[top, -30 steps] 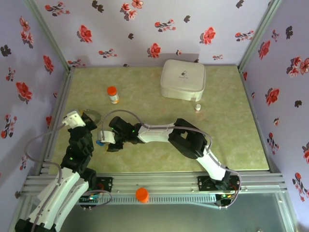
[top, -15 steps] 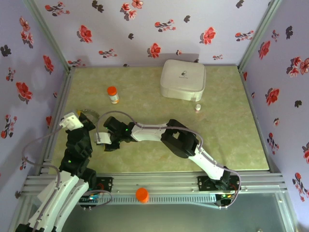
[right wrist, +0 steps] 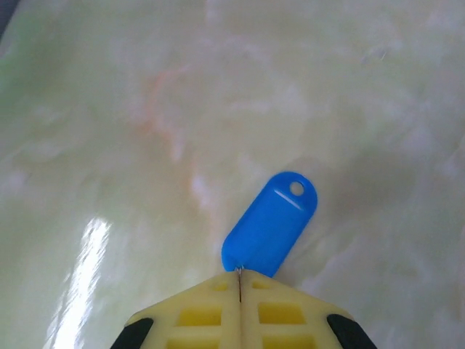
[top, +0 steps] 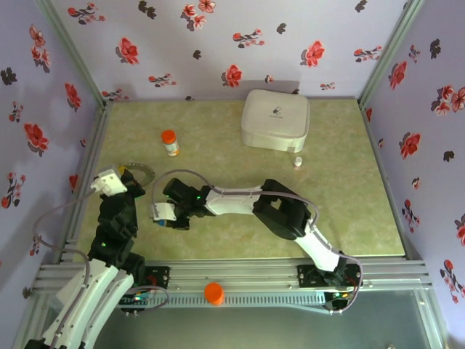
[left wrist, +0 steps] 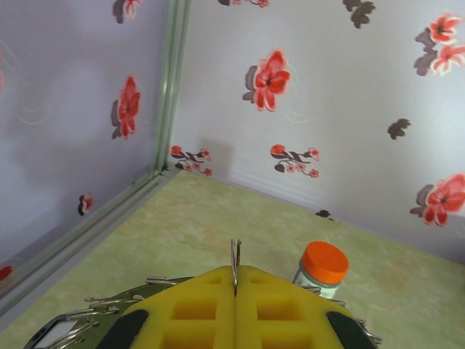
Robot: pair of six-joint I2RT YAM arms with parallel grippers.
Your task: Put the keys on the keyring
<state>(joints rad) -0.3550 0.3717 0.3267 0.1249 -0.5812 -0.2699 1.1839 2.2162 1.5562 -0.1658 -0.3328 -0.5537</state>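
Observation:
In the left wrist view my left gripper (left wrist: 235, 280) is shut on the keyring (left wrist: 235, 260), a thin silver ring seen edge-on and standing up between the yellow pads; more wire loops (left wrist: 116, 302) show by its left finger. From above, the left gripper (top: 128, 179) sits near the table's left edge with the keyring (top: 138, 169) just beyond it. My right gripper (right wrist: 239, 280) is shut on the near end of a blue key (right wrist: 271, 222), whose holed end points away over the table. In the top view the right gripper (top: 158, 218) is close to the right of the left arm.
An orange-capped bottle (top: 170, 142) stands beyond the left gripper, also visible in the left wrist view (left wrist: 322, 267). A white rounded box (top: 276, 120) is at the back, a small vial (top: 297, 161) in front of it. Flowered walls enclose three sides.
The right gripper has closed from open onto the blue key. It slid a little left, then back right. The left arm has barely moved.

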